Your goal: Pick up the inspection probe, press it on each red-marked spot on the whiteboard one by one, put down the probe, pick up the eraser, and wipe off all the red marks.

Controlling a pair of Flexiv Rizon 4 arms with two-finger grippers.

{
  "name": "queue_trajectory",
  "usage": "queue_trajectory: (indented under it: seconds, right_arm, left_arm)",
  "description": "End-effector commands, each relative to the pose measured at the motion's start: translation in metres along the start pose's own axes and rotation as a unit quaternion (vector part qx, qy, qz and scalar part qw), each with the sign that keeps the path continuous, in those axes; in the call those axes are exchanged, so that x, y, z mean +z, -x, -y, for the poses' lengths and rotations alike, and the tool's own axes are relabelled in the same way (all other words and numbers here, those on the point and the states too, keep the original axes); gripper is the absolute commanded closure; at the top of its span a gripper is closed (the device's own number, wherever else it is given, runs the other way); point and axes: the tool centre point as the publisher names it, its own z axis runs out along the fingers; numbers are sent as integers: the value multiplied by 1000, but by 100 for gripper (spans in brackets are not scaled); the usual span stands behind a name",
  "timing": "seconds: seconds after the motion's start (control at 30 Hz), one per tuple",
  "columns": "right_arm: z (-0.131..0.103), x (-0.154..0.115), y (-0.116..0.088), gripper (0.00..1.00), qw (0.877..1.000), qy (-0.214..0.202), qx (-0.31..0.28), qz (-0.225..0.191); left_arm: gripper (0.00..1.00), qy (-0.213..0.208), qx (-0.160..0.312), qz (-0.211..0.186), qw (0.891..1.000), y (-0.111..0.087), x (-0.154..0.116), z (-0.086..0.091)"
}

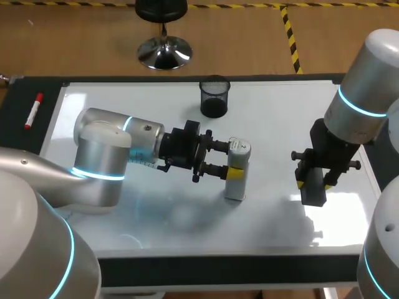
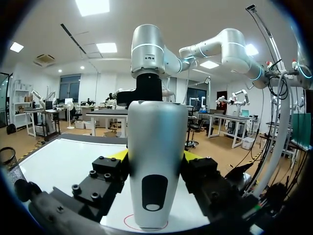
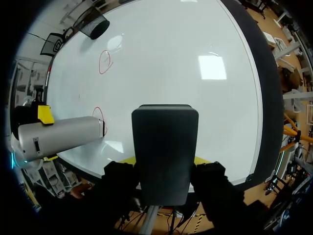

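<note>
My left tool (image 1: 229, 164) is clamped on the probe (image 1: 237, 187), upright so its tip presses a red circle (image 2: 131, 223) on the whiteboard (image 1: 274, 124) (another circle (image 3: 104, 61) lies nearer the cup (image 1: 214, 97)). My right tool (image 3: 164, 160) grips the eraser (image 3: 165, 147) above the board, ready to wipe, I'd say.
</note>
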Motion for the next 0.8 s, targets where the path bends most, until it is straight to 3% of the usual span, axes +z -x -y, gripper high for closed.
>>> queue_trajectory:
  seconds: [0.03, 0.8]
  right_arm:
    - [1, -1, 1, 100, 1000, 1, -1, -1]
    - [1, -1, 1, 100, 1000, 1, -1, -1]
  left_arm:
    - [100, 0, -1, 0, 1000, 0, 2, -23]
    - [100, -4, -1, -5, 1000, -2, 3, -20]
